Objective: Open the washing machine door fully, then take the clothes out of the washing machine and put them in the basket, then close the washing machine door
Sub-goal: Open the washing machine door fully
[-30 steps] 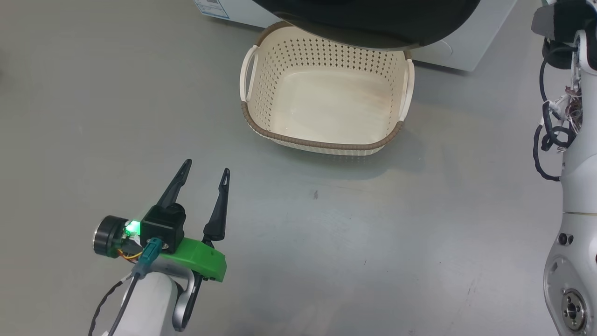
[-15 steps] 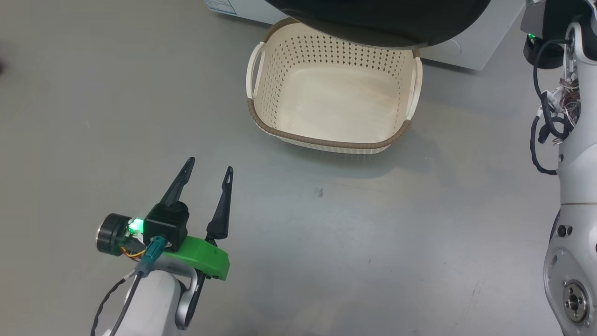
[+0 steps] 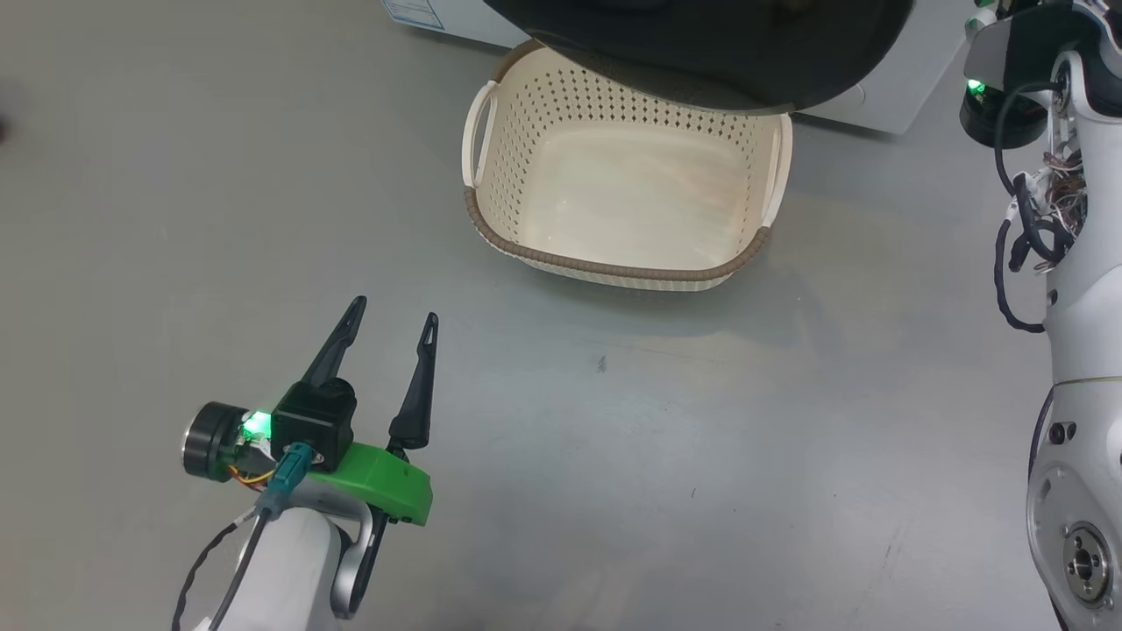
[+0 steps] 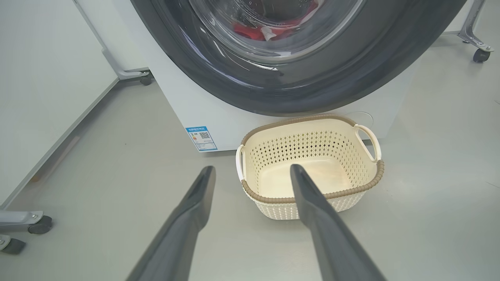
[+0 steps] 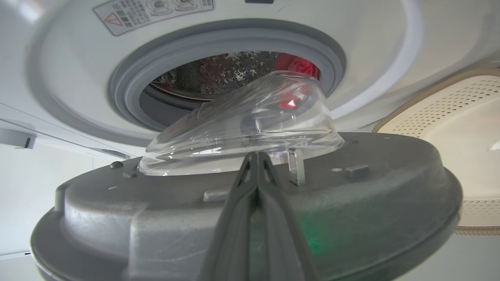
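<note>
**Door part open, basket empty**

A bare grey floor (image 3: 614, 456) runs up to the white washer (image 4: 183, 105), which has a blue sticker (image 4: 201, 138) low on its front. At the left, the left jaws hover over the floor, spread wide and holding nothing, well apart from the basket (image 3: 614, 268). The basket sits in the middle, just in front of the washer. It is empty, and its far rim lies under the overhanging door (image 3: 701, 53). Through the door's window the red clothes (image 4: 250, 30) show inside the drum. At the right, the right arm (image 3: 1082, 289) reaches toward the door. Its wrist camera looks across the door's grey inner face and clear bowl to the gasket (image 5: 129, 82) and the drum mouth behind. So the door stands off its seat but is not swung wide. The right jaws are pressed together with nothing between them, their tips at the inner face near the foot of the bowl. Whether they touch it I cannot tell.

The step in hand looks like the first: opening the door fully. The next move likely calls for the right arm to push the door outward along its hinge arc until the mouth is clear, without the tips sliding off the smooth face. Only then can jaws reach in for the clothes.
</note>
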